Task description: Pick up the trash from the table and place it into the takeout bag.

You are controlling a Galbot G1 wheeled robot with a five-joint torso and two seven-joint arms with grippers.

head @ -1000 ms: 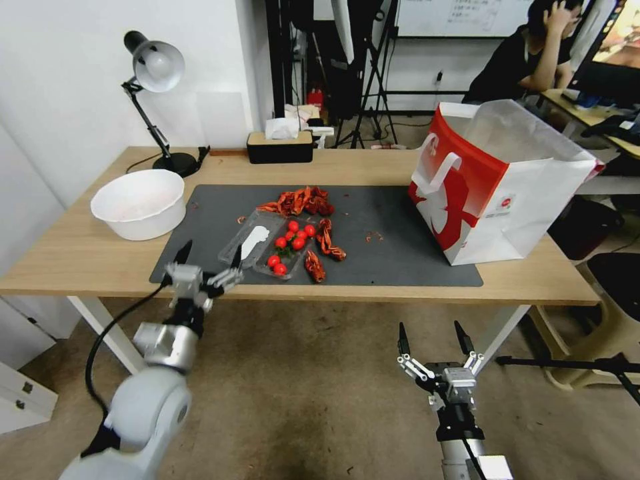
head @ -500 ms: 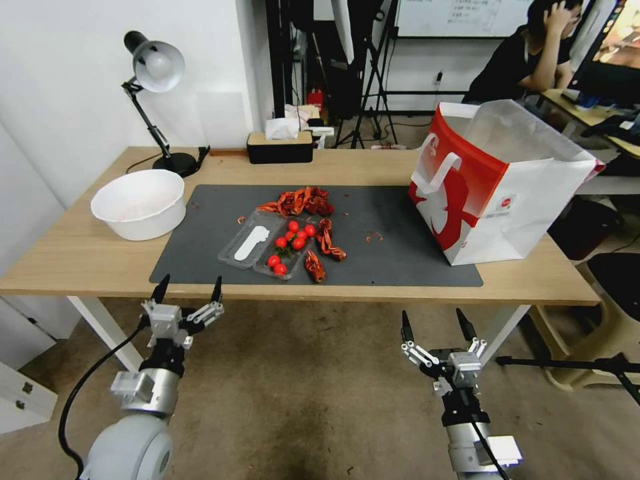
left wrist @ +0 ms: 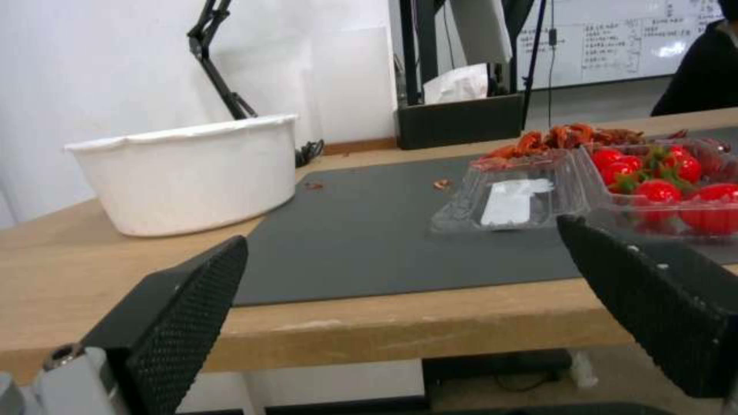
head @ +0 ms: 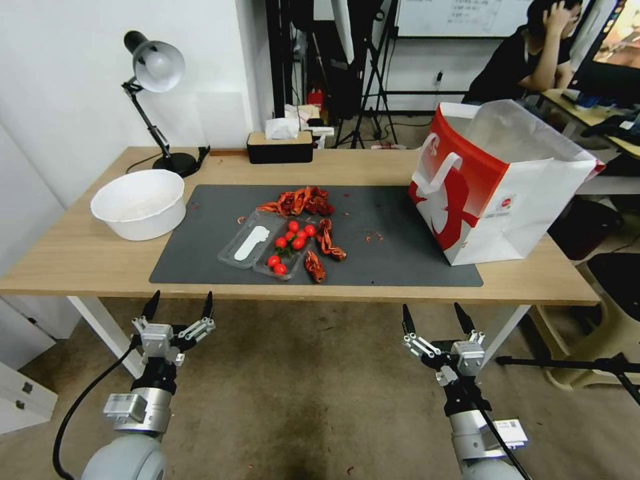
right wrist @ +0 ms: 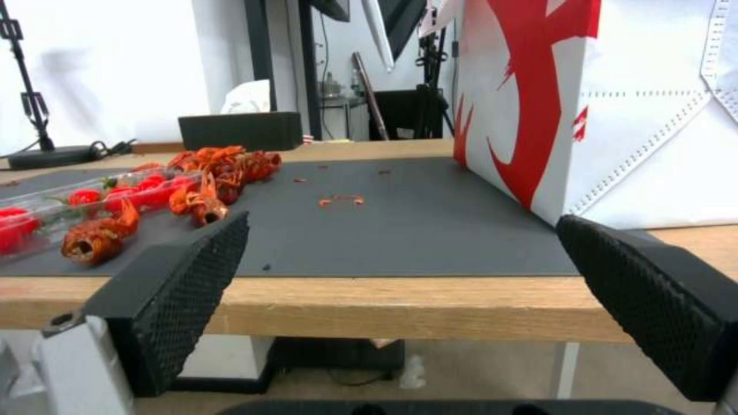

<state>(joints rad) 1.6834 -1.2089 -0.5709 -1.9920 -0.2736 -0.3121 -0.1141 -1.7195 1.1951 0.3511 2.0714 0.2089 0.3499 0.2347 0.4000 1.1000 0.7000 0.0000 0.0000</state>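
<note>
Both grippers hung just above the level of the near edge of the table, in front of it and holding nothing. The left gripper had its fingers spread wide, and the right gripper likewise stood open with its black tips pointing forward toward the table. Just beyond the left gripper lay the dark mat, and on it, ahead and a little to the right, an open clear tray — one half carrying a white label, the other half cherry tomatoes. The trash was a scatter of red crayfish shells: a heap behind the tray and two or three loose pieces along its right side, one shell nearest the table edge. These lay ahead and to the left of the right gripper, with small crumbs on the mat straight ahead of it. Farther off and to the right of the right gripper stood the bag, upright and open at the top, its red side facing the shells. To the left of the left gripper sat a white bowl on bare wood, beside the mat. Behind it stood a lamp, and at the far edge a black tissue box.
</note>
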